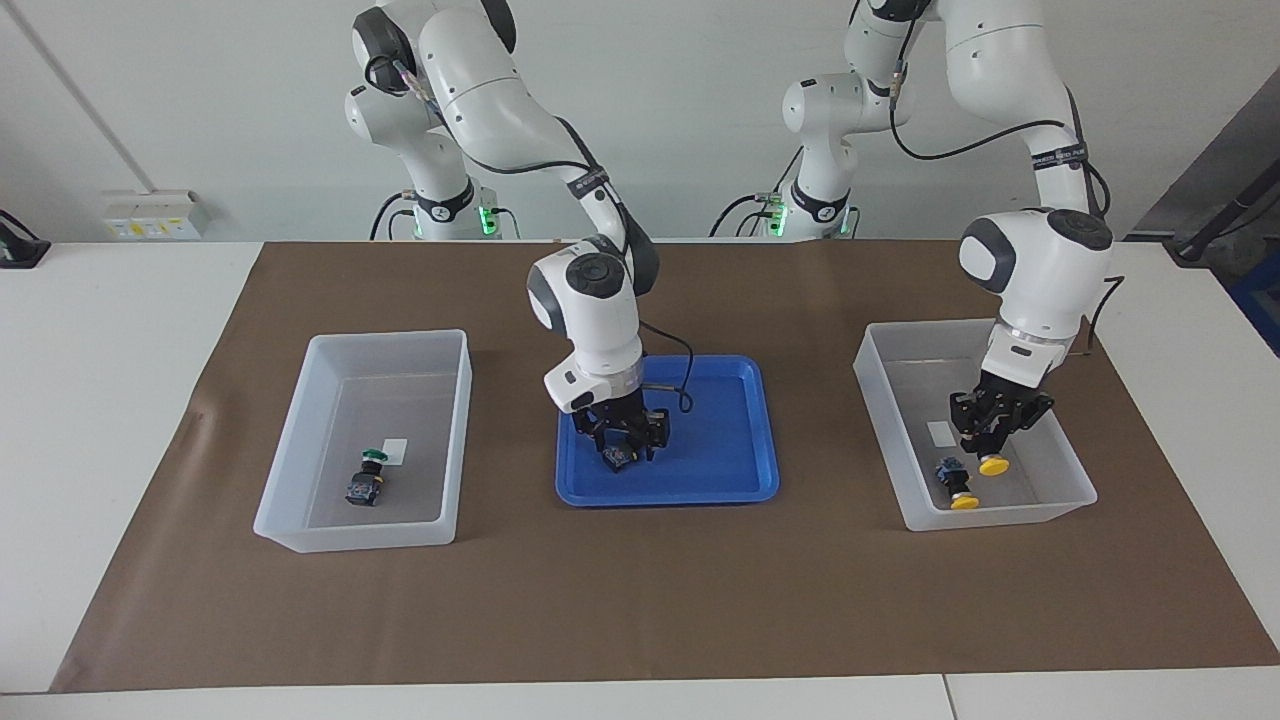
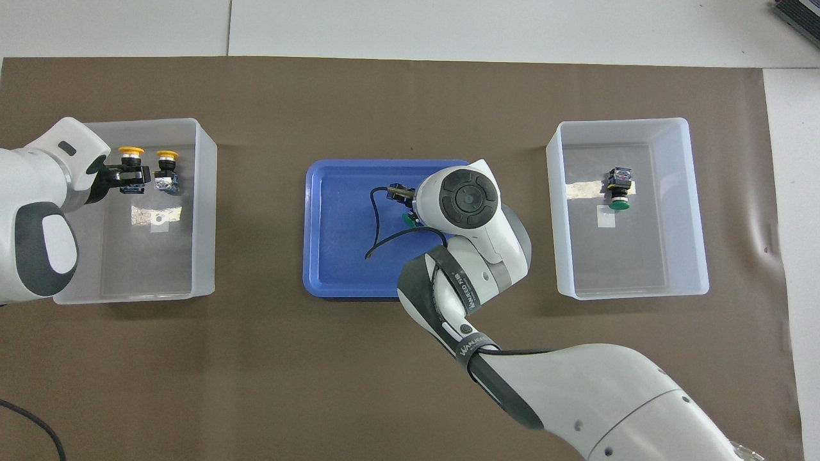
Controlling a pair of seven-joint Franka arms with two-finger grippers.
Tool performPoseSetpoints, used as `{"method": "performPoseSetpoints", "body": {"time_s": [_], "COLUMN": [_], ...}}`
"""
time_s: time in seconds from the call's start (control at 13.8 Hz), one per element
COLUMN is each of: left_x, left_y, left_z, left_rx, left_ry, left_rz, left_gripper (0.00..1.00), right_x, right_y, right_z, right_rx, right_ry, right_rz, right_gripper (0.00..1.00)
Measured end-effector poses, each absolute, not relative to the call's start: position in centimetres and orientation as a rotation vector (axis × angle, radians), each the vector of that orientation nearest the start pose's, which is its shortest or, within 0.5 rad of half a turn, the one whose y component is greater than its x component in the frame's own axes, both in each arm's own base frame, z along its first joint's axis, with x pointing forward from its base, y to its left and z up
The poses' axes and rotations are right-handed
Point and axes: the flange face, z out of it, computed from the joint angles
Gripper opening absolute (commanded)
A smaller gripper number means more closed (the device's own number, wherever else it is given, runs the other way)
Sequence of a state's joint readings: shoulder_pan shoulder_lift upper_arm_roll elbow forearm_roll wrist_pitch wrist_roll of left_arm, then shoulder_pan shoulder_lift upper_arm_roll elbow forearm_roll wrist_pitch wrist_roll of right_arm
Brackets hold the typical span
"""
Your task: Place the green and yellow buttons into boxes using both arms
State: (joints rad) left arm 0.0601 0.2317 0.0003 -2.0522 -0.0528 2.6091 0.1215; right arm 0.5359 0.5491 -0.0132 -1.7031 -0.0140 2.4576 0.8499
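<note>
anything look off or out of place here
Nothing stands out. One green button lies in its box, one yellow button in the other box, and each gripper is at a remaining button.

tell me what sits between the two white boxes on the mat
The blue tray sits between the two boxes, with the right gripper down in it at a green button; the overhead view shows it best.

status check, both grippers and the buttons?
Left gripper shut on yellow button, low inside its bin. Right gripper down around green button in blue tray. Nothing in the way.
</note>
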Motion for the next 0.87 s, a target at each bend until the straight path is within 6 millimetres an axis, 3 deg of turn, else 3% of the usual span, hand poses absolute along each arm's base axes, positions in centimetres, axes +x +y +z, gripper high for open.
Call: {"method": "performPoseSetpoints", "body": {"time_s": [0.14, 0.29, 0.43, 0.51, 0.65, 0.72, 0.87], "left_x": [61.8, 62.5, 63.1, 63.4, 63.6, 63.6, 63.7], "left_y": [4.7, 5.6, 6.0, 5.9, 5.6, 5.5, 5.5], "left_z": [34.6, 33.5, 33.0, 32.9, 32.5, 32.4, 32.5], "left_rx": [-3.102, -3.1, -3.103, -3.111, -3.122, -3.122, -3.12], "left_ry": [0.013, -0.005, -0.027, -0.049, -0.072, -0.072, -0.064], "left_rz": [-0.505, -0.5, -0.515, -0.538, -0.565, -0.568, -0.575], "left_gripper": [0.0, 0.02, 0.19, 0.35, 1.0, 1.0, 1.0], "right_x": [59.9, 60.2, 60.6, 60.6, 60.7, 60.9, 61.3], "right_y": [34.5, 33.4, 30.5, 28.4, 23.4, 20.8, 15.4], "right_z": [29.7, 32.4, 37.4, 40.3, 45.1, 46.6, 47.4], "right_rx": [-3.007, -3.04, -3.068, -3.083, -3.101, -3.111, -3.134], "right_ry": [0.457, 0.408, 0.369, 0.342, 0.3, 0.262, 0.168], "right_rz": [-0.225, -0.204, -0.181, -0.166, -0.153, -0.15, -0.124], "right_gripper": [0.0, 0.0, 0.0, 0.0, 0.0, 0.0, 0.0]}}
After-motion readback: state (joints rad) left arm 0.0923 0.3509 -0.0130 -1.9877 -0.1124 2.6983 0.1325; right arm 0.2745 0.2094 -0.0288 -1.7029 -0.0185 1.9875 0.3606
